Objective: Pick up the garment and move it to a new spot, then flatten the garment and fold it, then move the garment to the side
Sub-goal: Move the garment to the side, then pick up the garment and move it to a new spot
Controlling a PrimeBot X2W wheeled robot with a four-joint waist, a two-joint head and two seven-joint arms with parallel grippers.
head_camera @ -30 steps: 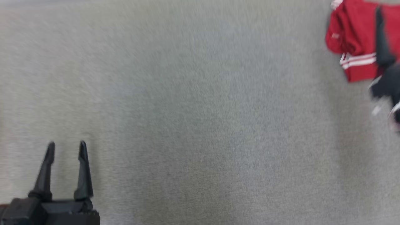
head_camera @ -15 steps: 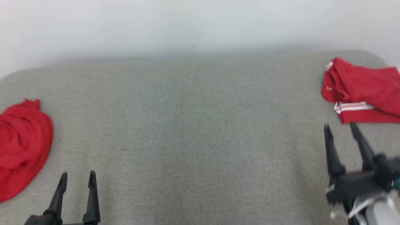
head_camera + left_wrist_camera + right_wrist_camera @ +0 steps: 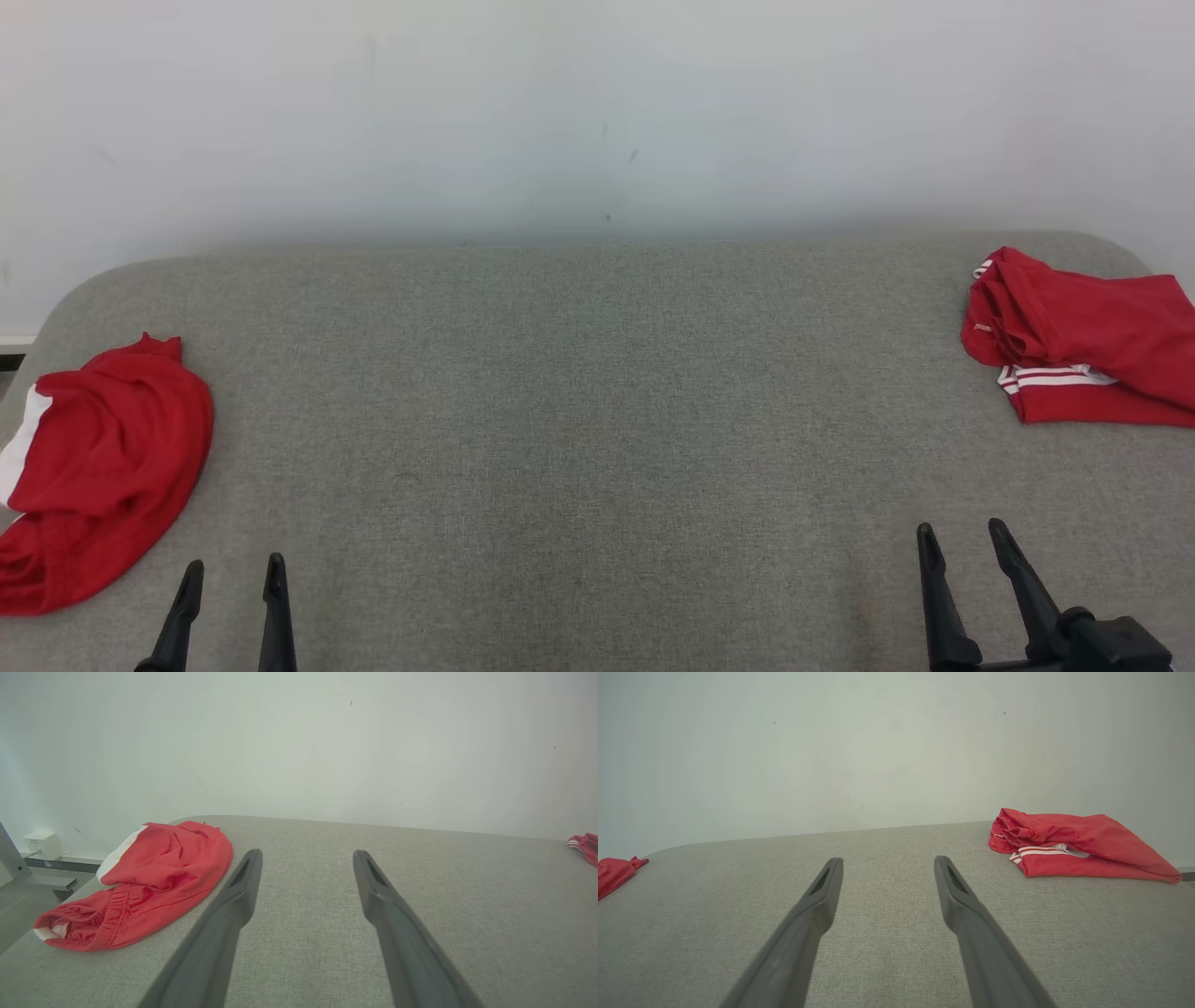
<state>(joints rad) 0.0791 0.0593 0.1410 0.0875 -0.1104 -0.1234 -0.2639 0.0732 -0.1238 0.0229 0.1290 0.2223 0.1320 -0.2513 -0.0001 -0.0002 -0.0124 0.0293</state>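
1. As both grippers hover with nothing between their fingers, I judge that the first step, the picking up, is only about to begin.
2. The left gripper (image 3: 233, 563) is at the near edge of the grey table (image 3: 597, 420), its jaws spread wide and empty. The right gripper (image 3: 961, 527) is at the near edge on the other side, released in the same way.
3. The crumpled garment (image 3: 107, 467), red with a white band, lies in a loose heap at the left end of the table, near the left gripper and a little further from the robot. It touches neither gripper.
4. A folded garment (image 3: 1092, 327), red with white stripes, lies at the far right corner, well apart from the right gripper. It looks finished and put aside, so I think it is not the one to handle now.
5. The wide grey middle between the two garments seems a suitable new spot.
6. The next move probably calls for the left gripper to turn toward the heap, come down on a raised fold and close on it firmly.
7. In the left wrist view the heap lies close to the table's edge, so a push instead of a pinch could slide it off.
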